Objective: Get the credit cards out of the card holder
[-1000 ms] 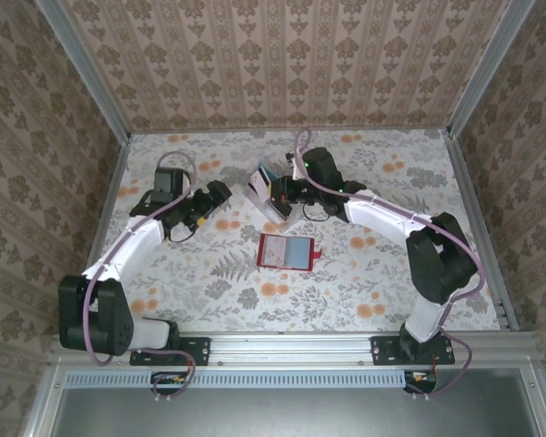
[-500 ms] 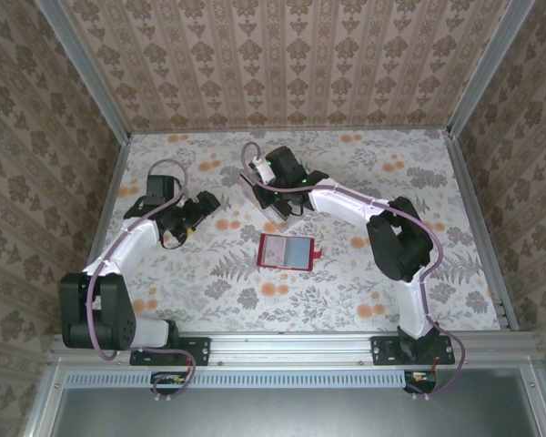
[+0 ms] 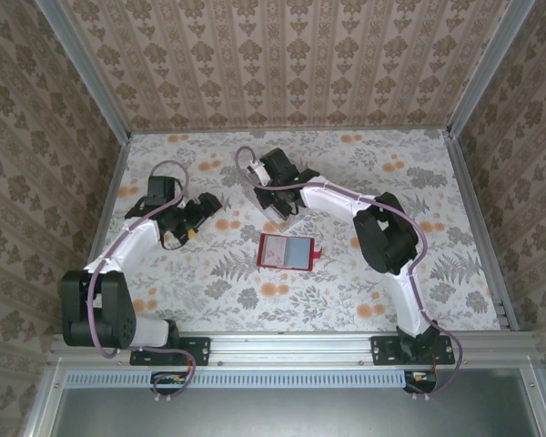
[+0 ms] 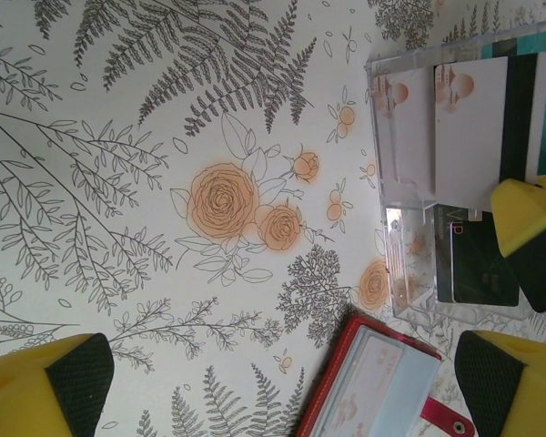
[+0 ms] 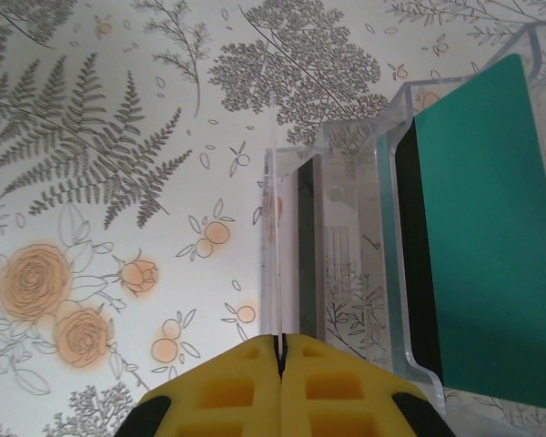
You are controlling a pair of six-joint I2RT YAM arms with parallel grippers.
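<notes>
The red card holder (image 3: 284, 253) lies open and flat mid-table, with a white, pink-patterned credit card (image 3: 293, 252) on its pale blue-grey lining. The left wrist view shows its corner (image 4: 346, 364) and that card (image 4: 396, 387). My right gripper (image 3: 276, 198) hangs over the clear plastic rack (image 3: 280, 214). Its jaws (image 5: 280, 350) are shut on a thin pale credit card (image 5: 275, 255) seen edge-on, at the rack's outer wall. The left wrist view shows this card's white face (image 4: 469, 127). My left gripper (image 3: 205, 208) hovers open to the left, nothing between its fingers (image 4: 278, 382).
The clear rack (image 5: 346, 273) holds a teal card (image 5: 491, 228) and a dark card (image 4: 473, 264) upright in its slots. Patterned walls (image 3: 64, 137) close in the flowered table (image 3: 209, 273) on three sides.
My right gripper has turned and come down lower over the rack. My left gripper has drawn back slightly towards the near left.
</notes>
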